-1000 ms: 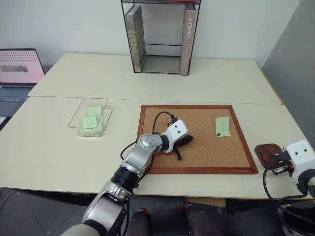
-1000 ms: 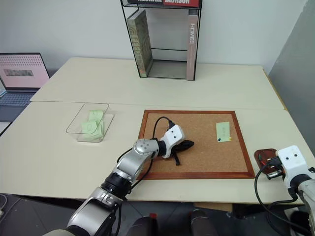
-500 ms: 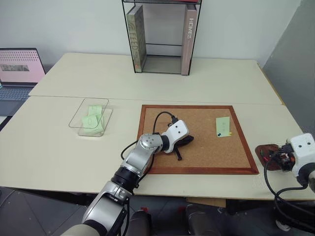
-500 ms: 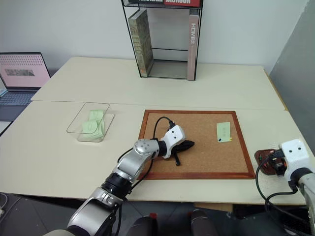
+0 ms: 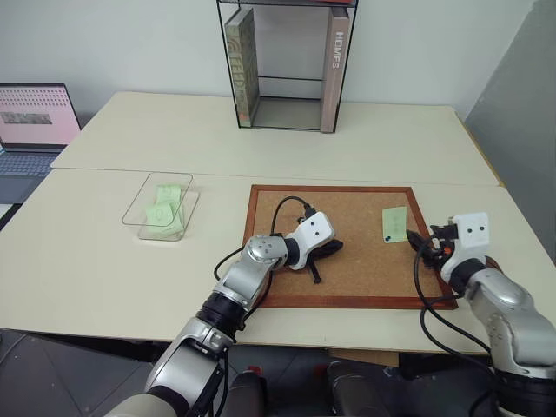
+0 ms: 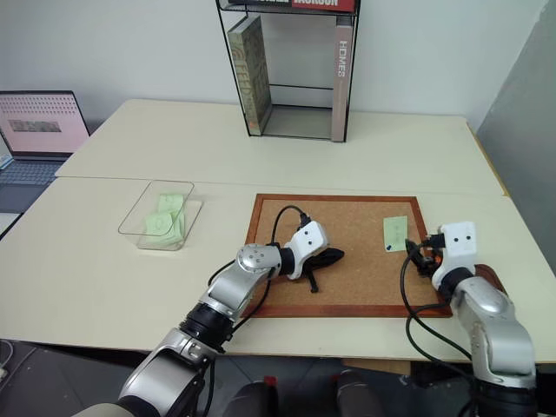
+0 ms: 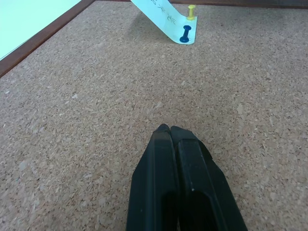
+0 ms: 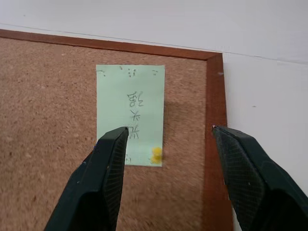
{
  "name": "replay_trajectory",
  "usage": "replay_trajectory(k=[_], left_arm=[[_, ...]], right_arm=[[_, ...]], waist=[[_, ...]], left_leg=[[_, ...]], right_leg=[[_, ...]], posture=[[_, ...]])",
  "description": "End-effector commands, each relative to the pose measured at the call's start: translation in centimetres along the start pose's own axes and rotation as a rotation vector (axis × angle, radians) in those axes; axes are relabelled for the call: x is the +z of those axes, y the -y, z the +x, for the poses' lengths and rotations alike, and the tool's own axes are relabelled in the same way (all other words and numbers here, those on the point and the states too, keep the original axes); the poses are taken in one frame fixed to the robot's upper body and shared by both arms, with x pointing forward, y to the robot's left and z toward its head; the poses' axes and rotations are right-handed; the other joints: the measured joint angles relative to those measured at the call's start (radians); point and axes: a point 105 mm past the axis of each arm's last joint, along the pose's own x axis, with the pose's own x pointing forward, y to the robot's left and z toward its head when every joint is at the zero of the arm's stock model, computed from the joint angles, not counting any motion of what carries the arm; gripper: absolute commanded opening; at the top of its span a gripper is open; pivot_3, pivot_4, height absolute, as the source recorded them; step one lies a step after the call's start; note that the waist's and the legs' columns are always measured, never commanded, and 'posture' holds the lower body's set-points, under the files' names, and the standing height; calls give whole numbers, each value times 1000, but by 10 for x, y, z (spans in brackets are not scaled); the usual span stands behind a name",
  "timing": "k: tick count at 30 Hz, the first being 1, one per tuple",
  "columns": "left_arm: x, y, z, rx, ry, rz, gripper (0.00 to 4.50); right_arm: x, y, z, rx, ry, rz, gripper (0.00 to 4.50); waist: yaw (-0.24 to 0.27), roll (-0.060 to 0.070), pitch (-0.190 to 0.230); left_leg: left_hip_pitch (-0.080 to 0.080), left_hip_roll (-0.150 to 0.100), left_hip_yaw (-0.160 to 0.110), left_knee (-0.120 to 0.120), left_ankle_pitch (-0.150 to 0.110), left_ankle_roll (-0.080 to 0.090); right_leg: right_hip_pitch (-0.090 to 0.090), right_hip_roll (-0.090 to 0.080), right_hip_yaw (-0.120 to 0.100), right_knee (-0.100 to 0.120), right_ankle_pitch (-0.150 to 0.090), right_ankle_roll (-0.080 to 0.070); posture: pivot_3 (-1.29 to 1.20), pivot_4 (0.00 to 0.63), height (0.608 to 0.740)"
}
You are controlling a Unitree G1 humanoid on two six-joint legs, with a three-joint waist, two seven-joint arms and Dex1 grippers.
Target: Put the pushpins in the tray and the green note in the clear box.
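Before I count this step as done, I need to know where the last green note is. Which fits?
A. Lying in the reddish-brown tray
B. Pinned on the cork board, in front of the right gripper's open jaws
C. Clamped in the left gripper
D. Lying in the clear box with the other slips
B: the green note is on the cork board with a yellow pushpin in it, and the right gripper faces it with open jaws.
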Motion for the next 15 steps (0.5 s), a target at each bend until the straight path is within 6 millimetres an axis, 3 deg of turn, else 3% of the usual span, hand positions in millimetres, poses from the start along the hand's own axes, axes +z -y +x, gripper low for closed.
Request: replay_trajectory(k=[1,3,6,15], left_arm=[[-14,5,0,-16,-58,-10,0],[-14,5,0,-18,-58,-9,0],[-14,4,-1,-18,-60,-6,0],[-17,2,-3,-14,-70,0,0]], right_arm=[[4,2,5,-20,34,-12,2942],[1,3,9,-29,27,-14,2942],[-2,5,12,-45,16,-14,2494],[-6,0,16,-26,8,-1,642]], waist=[[0,0,0],[-1,0,0],[-3,0,0],[-7,0,0]], left_leg=[[0,0,0,0,0,0],[0,0,0,0,0,0],[1,0,0,0,0,0],[0,0,0,0,0,0]], right_leg=[[0,0,0,0,0,0],[0,0,0,0,0,0],[0,0,0,0,0,0],[0,0,0,0,0,0]], posture=[[0,150,740],[0,150,740],[0,150,740],[0,150,740]])
